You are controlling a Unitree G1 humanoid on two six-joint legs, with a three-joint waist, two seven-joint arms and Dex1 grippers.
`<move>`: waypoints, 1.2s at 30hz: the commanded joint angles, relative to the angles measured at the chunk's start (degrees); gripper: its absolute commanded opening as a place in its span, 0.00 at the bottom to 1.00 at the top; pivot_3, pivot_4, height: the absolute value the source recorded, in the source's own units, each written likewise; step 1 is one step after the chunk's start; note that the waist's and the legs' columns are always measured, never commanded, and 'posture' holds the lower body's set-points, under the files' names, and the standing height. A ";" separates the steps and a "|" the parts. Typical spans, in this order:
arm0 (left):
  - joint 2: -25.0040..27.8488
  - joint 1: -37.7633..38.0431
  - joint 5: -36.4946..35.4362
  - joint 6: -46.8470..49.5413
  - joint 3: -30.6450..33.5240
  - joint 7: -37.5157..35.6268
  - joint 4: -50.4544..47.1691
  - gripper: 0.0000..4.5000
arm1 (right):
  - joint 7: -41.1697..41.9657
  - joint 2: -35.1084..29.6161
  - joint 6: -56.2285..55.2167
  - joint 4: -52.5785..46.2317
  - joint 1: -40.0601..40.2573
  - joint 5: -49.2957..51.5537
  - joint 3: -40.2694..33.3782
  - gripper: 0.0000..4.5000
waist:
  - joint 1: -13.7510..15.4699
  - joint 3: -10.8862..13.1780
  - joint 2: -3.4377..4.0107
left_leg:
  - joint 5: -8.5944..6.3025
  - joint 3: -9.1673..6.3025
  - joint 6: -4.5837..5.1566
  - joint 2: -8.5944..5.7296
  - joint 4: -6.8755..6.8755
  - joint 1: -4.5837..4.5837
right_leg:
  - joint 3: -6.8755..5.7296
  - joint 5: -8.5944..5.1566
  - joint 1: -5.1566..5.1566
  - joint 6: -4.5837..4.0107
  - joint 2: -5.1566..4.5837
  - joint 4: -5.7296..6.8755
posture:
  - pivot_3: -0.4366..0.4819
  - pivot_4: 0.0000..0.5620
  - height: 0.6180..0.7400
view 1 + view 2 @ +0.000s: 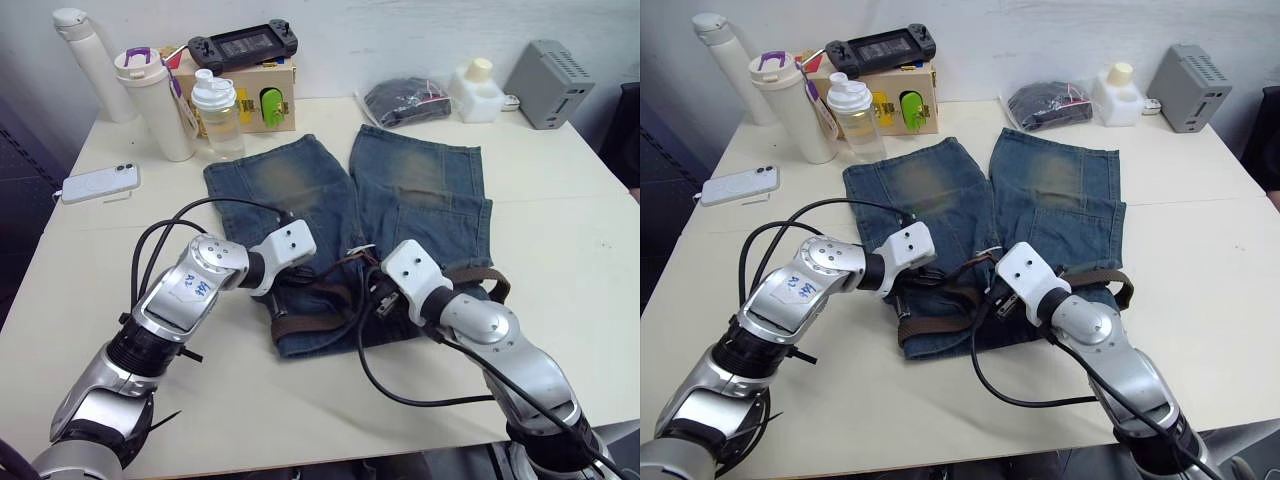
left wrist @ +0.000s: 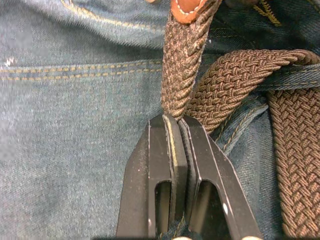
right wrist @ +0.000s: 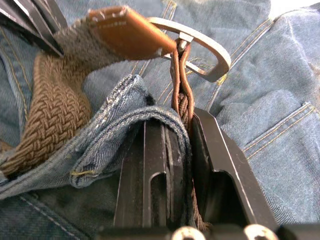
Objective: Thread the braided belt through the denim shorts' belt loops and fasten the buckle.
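The denim shorts [image 1: 410, 185] lie flat on the table, waistband toward me. The braided belt [image 1: 312, 325] runs along that waistband, and in the left wrist view it passes under a belt loop [image 2: 291, 79]. My left gripper [image 2: 175, 119] is shut on the belt strap just behind its tan leather tip [image 2: 187, 7]. My right gripper [image 3: 179, 119] is shut on the belt's buckle end, with a fold of the denim waistband [image 3: 120, 107] caught alongside. The silver buckle [image 3: 202, 45] stands just beyond its fingers, with the tan tip [image 3: 127, 31] up against the frame.
Behind the shorts stand a white thermos [image 1: 85, 60], a tumbler [image 1: 160, 105], a clear bottle [image 1: 218, 115], a cardboard box [image 1: 262, 95] with a game console on top, a dark bagged bundle [image 1: 405, 100], a white jug [image 1: 478, 88] and a grey device [image 1: 550, 82]. A phone [image 1: 97, 183] lies at the left.
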 commanded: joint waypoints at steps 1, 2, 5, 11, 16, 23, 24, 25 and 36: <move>-0.88 0.23 -0.75 1.79 1.71 1.38 -2.59 0.00 | 0.60 -0.27 0.68 -1.99 -0.11 -0.37 0.86 0.00 | 0.02 0.00 0.00 | 0.00 0.00 0.00 0.00 0.00 0.00 | 0.00 0.00 0.00 0.00 0.00 0.00 | 0.48 0.27 0.59; -1.13 0.47 -0.72 2.28 1.44 1.77 -2.61 0.00 | 0.58 -0.09 1.06 -2.18 -0.27 -0.39 1.06 0.00 | 0.03 0.00 0.00 | 0.00 0.00 0.00 0.00 0.00 0.00 | 0.00 0.00 0.00 0.00 0.00 0.00 | 0.48 0.27 0.59; -1.64 1.44 -0.25 3.77 0.79 3.24 -2.21 0.00 | 0.56 0.06 1.75 -2.80 -0.56 -0.59 1.84 0.00 | 0.00 0.00 0.00 | 0.00 0.00 0.00 0.00 0.00 0.00 | 0.00 0.00 0.00 0.00 0.00 0.00 | 0.48 0.27 0.59; -1.55 2.12 1.47 2.94 -0.65 4.76 -0.88 0.00 | 1.25 -0.12 2.15 -4.51 -0.69 -1.17 4.15 0.00 | 0.01 -0.01 -0.01 | 0.00 -0.01 0.00 0.00 0.00 0.01 | 0.00 0.00 0.01 0.00 0.00 0.01 | 0.48 0.27 0.59; -1.58 1.96 0.13 3.63 0.07 3.84 -2.35 0.00 | -1.16 5.82 7.58 -3.55 -0.60 1.39 -0.12 0.00 | 0.00 -0.02 -0.03 | 0.00 -0.01 0.00 0.00 0.00 0.02 | 0.00 0.00 0.02 0.00 0.00 0.01 | 0.48 0.27 0.59; 0.00 2.91 -0.88 7.31 0.99 4.01 -5.15 0.00 | -4.56 13.99 16.19 -1.60 -2.93 3.23 -6.76 0.00 | -0.12 -0.04 -0.06 | 0.00 -0.01 -0.01 0.02 0.00 0.02 | 0.01 0.00 0.01 0.00 0.02 0.02 | 0.48 0.27 0.59; 0.09 3.06 -1.14 8.15 1.19 4.15 -5.49 0.00 | -4.90 14.42 16.72 -1.50 -3.23 3.31 -6.93 0.00 | -0.14 -0.04 -0.06 | 0.00 -0.01 -0.01 0.01 0.00 0.02 | 0.01 0.00 0.01 0.00 0.02 0.03 | 0.48 0.27 0.59; 0.27 3.24 -1.31 8.89 1.23 4.25 -5.88 0.00 | -5.27 14.70 17.10 -1.39 -3.48 3.29 -6.97 0.00 | -0.16 -0.04 -0.06 | 0.00 -0.01 -0.01 0.02 0.00 0.02 | 0.02 0.00 0.01 -0.01 0.02 0.02 | 0.48 0.27 0.59; -1.41 2.08 -2.60 17.98 -0.82 7.35 -7.69 0.00 | -10.13 10.82 16.32 -1.72 -5.67 -2.55 2.09 0.00 | -0.14 -0.05 -0.06 | 0.00 0.00 -0.01 0.00 -0.01 0.06 | 0.03 -0.01 0.00 -0.02 0.03 0.08 | 0.48 0.27 0.59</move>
